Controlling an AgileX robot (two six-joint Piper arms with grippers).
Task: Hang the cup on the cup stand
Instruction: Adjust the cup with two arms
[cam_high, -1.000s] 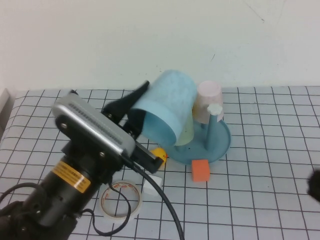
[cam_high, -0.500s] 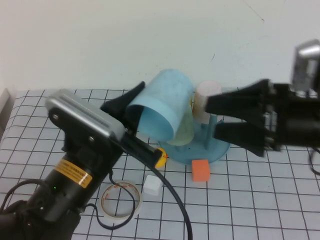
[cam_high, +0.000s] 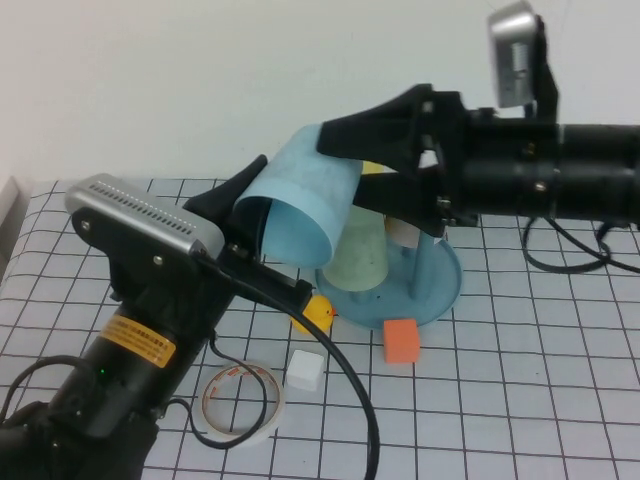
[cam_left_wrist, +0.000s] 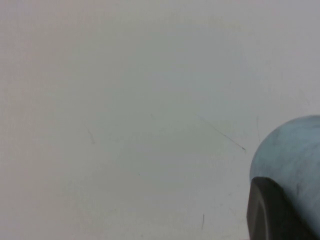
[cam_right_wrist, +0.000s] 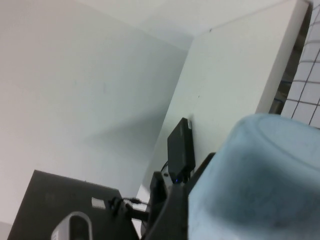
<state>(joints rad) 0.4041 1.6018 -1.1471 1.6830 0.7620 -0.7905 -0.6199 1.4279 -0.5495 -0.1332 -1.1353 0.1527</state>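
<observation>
- Nearest, a roll of clear tape (cam_high: 242, 402) lies flat on the white gridded desk (cam_high: 520, 390), with a small white cube (cam_high: 304, 370) just beside it.
- A little further off, a yellow rounded object (cam_high: 314, 313) sits near an orange block (cam_high: 400, 340), both close to the front rim of the stand.
- The left pincer (cam_high: 243, 222) is raised above the desk, its fingers together on the rim of the light sky-blue tapered plastic cup (cam_high: 300, 205), which it holds tilted in the air, mouth turned down and toward the near side.
- The round teal-blue cup stand (cam_high: 437, 290) rests on the desk just behind and below the cup; a pale green cup (cam_high: 357, 256) sits inverted on one of its pegs.
- The right pincer (cam_high: 345, 165) reaches in from the right with its black fingers spread wide, one above and one below the closed end of the blue cup; whether they touch it I cannot tell.
</observation>
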